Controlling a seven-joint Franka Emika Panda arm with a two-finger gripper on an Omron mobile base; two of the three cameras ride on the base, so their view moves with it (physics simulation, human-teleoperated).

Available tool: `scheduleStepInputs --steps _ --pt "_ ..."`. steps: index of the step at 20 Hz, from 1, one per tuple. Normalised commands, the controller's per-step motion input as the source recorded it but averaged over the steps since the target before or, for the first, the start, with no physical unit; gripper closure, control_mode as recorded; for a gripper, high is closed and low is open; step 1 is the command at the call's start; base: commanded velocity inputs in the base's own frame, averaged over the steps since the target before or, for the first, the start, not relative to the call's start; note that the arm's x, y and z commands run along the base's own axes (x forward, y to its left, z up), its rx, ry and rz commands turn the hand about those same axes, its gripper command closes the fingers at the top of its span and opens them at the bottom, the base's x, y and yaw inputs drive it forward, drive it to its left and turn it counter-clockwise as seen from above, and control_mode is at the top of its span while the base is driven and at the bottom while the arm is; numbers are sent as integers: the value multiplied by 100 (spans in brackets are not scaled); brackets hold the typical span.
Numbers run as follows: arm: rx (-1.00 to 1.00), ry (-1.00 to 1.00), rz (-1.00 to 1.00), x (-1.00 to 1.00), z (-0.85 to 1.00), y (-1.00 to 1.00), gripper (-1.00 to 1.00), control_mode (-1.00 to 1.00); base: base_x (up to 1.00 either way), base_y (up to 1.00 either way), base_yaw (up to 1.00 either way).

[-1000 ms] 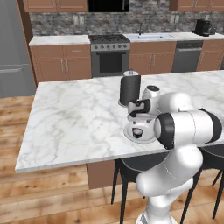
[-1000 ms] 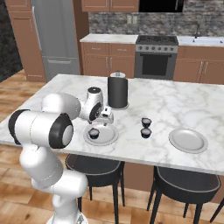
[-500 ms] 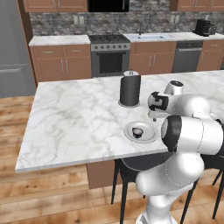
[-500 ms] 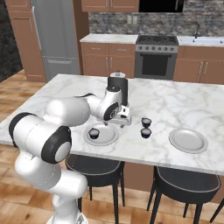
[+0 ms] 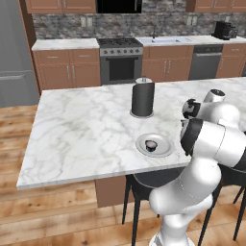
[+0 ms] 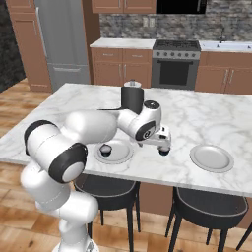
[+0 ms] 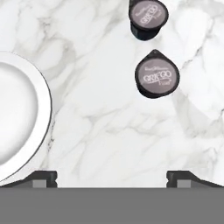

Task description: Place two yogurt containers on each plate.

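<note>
**White marble, two cups ahead of the fingers**

Marble counter (image 7: 96, 113) runs under our gripper (image 7: 112, 177), whose two dark finger tips (image 7: 41, 177) stand far apart at the bottom of the hand view with nothing between them; we read the jaws as wide and empty. Ahead of the tips, toward the right-hand one, sits a yogurt container (image 7: 156, 78), its pale pinkish top facing the camera. A second yogurt container (image 7: 148, 16) lies just beyond the first, near it but not touching, at the far edge of the hand view. Off to the left of the tips we see the curved rim of a plate (image 7: 43, 105), and the part of its surface that shows is bare.

From the right base view we see the gripper (image 6: 164, 146) hanging low over the counter, between the two plates. To one side of it lies the near plate (image 6: 118, 155) with one yogurt container (image 6: 105, 149) on it; to the other side, somewhat farther from it, lies the far plate (image 6: 212, 158). Behind the gripper stands a tall black cylinder (image 6: 132, 98) with a white knob.

The left base view shows the near plate (image 5: 161, 149) and its cup (image 5: 151, 144), with the black cylinder (image 5: 142, 99) beyond them.
</note>
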Motion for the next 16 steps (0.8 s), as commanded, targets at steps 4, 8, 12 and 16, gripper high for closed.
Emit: scheduleStepInputs --steps 4,8,12,16 --pt "0 0 0 24 -2 -40 -100 -100 0 0 0" --pt "0 0 0 43 -1 -9 -100 -100 0 0 0" --pt "0 1 0 29 -15 -6 -100 -100 0 0 0" --pt "0 4 0 34 -24 0 -100 -100 0 0 0"
